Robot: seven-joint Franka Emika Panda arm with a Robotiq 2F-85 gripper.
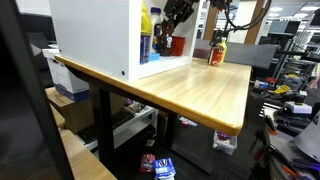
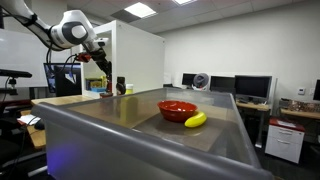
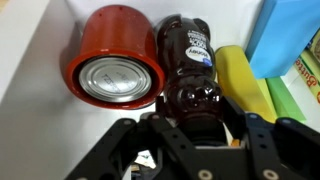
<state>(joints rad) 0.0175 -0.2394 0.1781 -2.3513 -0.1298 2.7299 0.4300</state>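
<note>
In the wrist view my gripper (image 3: 196,128) is shut on a dark brown bottle (image 3: 190,70), one finger on each side of its body. A red cup with a silver-ended can in it stands close on its left. A yellow object (image 3: 243,82) lies against the bottle's right. In an exterior view the gripper (image 1: 178,14) is inside the open white cabinet (image 1: 95,35), on the bottle beside the red cup (image 1: 178,44). In an exterior view the arm (image 2: 76,28) reaches to the cabinet with the gripper (image 2: 100,63) pointing down.
A blue box (image 3: 285,35) and a green item (image 3: 288,100) stand right of the bottle. A yellow bottle (image 1: 146,45) is in the cabinet. A yellow and red bottle (image 1: 217,53) stands on the wooden table (image 1: 200,95). A red bowl (image 2: 177,108) and a banana (image 2: 196,119) lie on a grey surface.
</note>
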